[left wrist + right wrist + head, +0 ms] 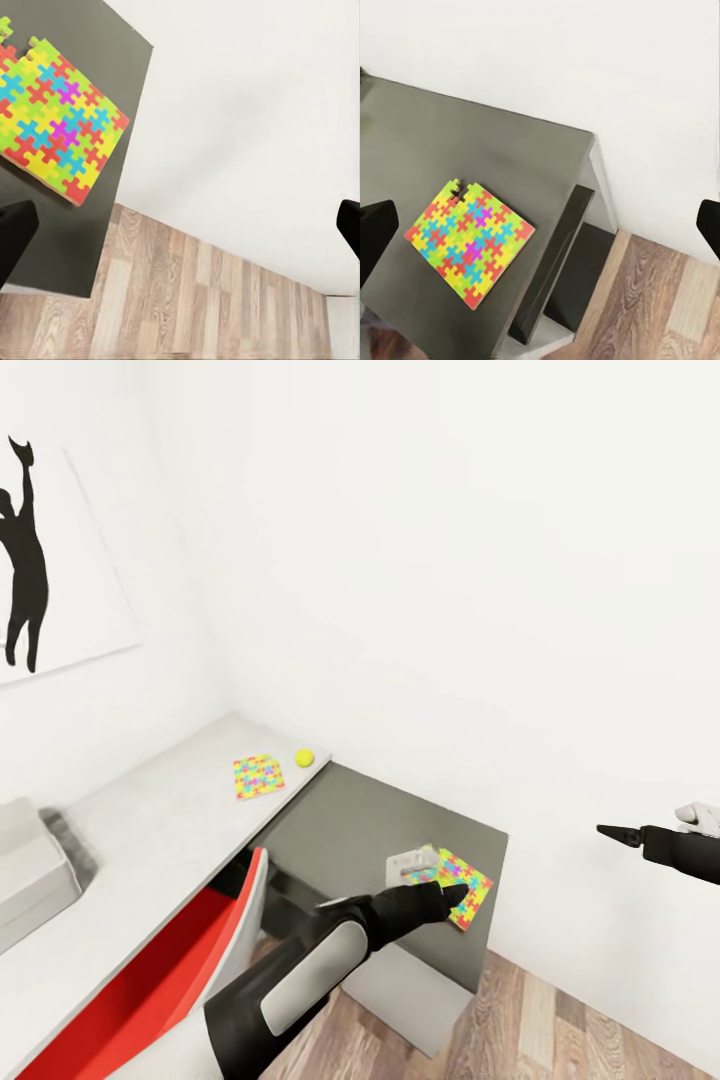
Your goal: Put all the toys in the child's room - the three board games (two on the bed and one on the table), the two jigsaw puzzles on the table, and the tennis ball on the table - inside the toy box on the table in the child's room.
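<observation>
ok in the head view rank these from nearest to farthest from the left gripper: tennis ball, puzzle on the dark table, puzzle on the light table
1. Puzzle on the dark table, right at the left gripper, near the table's corner.
2. Tennis ball, farther back by the wall.
3. Puzzle on the light table, just beyond that ball; a close call between these two.

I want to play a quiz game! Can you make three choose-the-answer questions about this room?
1. Where is the tennis ball?
A. on the floor
B. on the table by the wall
C. on the bed

2. How many jigsaw puzzles can you see on the table in the head view?
A. one
B. two
C. four

3. The left end effector is:
A. open
B. carrying the ball
C. squeezing a puzzle

Answers: 1 B, it sits beside a jigsaw puzzle. 2 B, another jigsaw puzzle lies on the dark part. 3 A, its fingers are spread with nothing between.
</observation>
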You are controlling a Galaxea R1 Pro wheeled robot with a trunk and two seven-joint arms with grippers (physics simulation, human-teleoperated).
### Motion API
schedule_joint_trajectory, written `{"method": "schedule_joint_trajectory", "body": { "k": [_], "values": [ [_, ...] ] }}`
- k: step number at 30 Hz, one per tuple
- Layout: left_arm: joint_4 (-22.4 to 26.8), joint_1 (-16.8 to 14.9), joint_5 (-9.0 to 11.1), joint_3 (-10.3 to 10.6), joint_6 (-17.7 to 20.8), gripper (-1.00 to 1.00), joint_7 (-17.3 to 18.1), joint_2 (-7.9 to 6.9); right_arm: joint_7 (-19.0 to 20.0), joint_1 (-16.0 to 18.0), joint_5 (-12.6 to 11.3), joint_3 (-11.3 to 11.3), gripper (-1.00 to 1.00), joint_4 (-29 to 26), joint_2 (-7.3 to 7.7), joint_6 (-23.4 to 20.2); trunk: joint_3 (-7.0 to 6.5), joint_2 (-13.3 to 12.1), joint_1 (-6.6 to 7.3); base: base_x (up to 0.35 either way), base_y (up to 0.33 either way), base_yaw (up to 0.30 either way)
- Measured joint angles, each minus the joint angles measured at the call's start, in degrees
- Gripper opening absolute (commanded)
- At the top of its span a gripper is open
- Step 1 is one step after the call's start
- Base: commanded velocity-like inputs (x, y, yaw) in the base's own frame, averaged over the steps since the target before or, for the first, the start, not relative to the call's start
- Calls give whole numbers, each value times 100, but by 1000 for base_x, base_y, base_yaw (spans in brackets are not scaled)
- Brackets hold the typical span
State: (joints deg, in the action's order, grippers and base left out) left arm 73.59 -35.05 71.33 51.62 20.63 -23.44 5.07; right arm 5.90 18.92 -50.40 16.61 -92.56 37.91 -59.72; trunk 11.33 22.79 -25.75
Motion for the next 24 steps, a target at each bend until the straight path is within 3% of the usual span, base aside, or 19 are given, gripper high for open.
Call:
{"method": "schedule_joint_trajectory", "body": {
  "k": [5,6,10,12,13,14,16,20,21,24],
  "values": [
    [-143,-3,-15,-3,11,100,169,7,40,-1,1,7,100,1,-9,0,-18,1,0,0,0,-276],
    [-193,-1,-22,-3,1,100,220,9,24,-2,0,12,100,16,-161,0,-23,0,0,0,0,-284],
    [-234,2,-23,-3,-30,100,237,-4,1,-5,21,28,100,135,-432,0,-43,0,0,0,0,-284],
    [-327,3,-18,-6,-43,100,249,-2,-66,-19,55,41,100,485,-593,0,-53,0,0,0,0,-285],
    [-367,4,-19,-6,-47,100,252,4,-111,-22,74,46,100,670,-618,0,-58,0,0,0,0,-284],
    [-598,5,-24,-2,-60,100,307,35,-260,-29,221,65,100,1362,-623,0,-63,0,1,0,0,-284],
    [-749,5,-27,2,-68,100,415,58,-324,-31,325,73,100,1899,-594,50,-73,0,1,0,0,-283],
    [-953,5,-39,38,-81,100,822,88,-261,-65,848,65,100,2975,-499,1145,-94,1,0,0,0,-282],
    [-1006,5,-47,61,-90,100,963,112,143,-99,1171,62,100,3565,-472,1908,-98,1,1,0,0,-280],
    [-1069,7,-79,82,-111,100,1062,163,921,-118,1522,64,100,4314,-449,2699,-114,0,0,0,0,-279]
  ]
}}
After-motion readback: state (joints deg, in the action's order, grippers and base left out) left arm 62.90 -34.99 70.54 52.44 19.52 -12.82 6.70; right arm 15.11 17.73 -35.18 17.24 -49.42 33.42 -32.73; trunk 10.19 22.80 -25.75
